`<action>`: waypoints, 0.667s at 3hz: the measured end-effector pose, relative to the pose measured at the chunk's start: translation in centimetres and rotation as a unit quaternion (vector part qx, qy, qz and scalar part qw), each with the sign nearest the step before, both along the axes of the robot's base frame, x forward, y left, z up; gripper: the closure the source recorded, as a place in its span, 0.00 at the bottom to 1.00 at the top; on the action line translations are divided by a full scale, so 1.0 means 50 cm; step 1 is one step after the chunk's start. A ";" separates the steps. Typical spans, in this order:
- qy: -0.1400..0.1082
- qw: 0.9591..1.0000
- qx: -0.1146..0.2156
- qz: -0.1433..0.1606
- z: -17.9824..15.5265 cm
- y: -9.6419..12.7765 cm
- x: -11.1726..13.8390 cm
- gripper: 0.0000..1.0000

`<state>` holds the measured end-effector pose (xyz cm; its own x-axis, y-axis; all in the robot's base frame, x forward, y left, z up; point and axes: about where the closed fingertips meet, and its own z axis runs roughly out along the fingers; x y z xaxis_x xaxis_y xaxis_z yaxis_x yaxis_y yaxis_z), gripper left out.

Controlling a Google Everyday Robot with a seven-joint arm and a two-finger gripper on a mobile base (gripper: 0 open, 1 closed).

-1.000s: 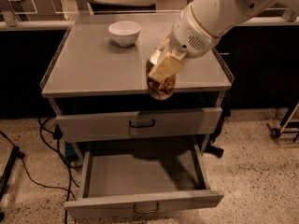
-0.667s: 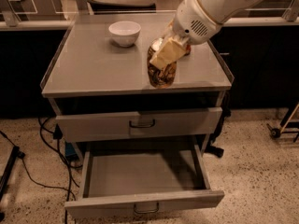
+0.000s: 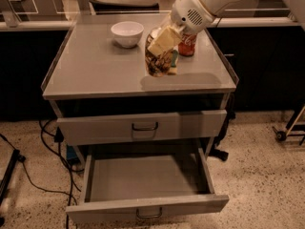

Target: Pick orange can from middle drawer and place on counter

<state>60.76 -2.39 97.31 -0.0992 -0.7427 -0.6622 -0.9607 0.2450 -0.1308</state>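
The orange can [image 3: 158, 63], tan with dark print, hangs tilted over the grey surface [image 3: 95, 70], clamped in the pincer [image 3: 165, 44]. Behind stand a white bowl [image 3: 127, 33] and a red can [image 3: 187, 45]. Below, the middle drawer [image 3: 147, 179] is pulled out over the speckled floor [image 3: 262, 175].

The counter [image 3: 95, 70] and the middle drawer [image 3: 143, 180] are seen to be of matt grey metal, smooth and only dully reflective. The gripper [image 3: 162, 46], held just above the counter's right part, is formed of smooth cream plastic and is clamped around the orange can [image 3: 156, 67], whose printed metal skin is glossy. The bowl [image 3: 127, 33] is finished in glossy white, and the floor [image 3: 257, 175] is laid in speckled stone.
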 end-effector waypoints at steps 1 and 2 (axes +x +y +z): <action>0.004 1.000 0.008 -0.005 -0.011 0.004 0.029 1.00; 0.014 1.000 0.013 -0.013 -0.031 0.003 0.050 1.00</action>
<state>63.26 -2.22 95.77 -0.1358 -0.7220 -0.6784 -0.9573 0.2721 -0.0979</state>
